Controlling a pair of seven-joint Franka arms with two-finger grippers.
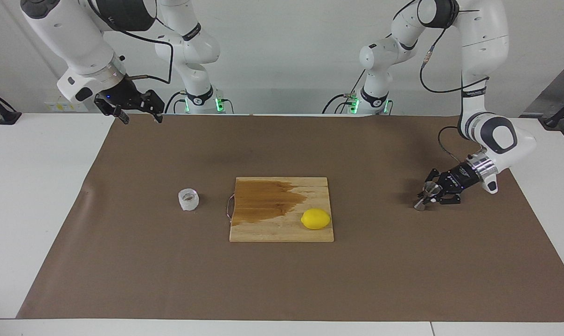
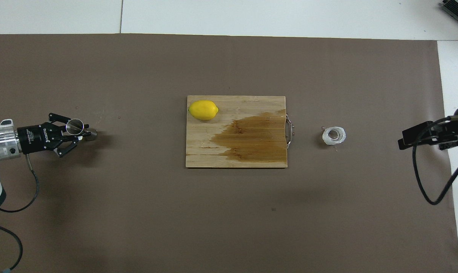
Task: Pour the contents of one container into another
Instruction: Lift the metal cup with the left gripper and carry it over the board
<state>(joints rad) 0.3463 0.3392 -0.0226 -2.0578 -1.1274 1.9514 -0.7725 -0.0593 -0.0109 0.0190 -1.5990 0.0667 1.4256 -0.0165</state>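
Note:
The steel jigger stands tilted on the brown mat at the left arm's end of the table. My left gripper reaches in low from the side and is shut on its narrow waist. The squat ribbed glass cup stands upright on the mat toward the right arm's end, beside the board's handle. My right gripper waits open and empty, raised over the mat's edge at its own end.
A wooden cutting board with a dark wet stain lies mid-table between jigger and cup. A yellow lemon rests on the corner of it farthest from the robots, toward the left arm. The brown mat covers most of the table.

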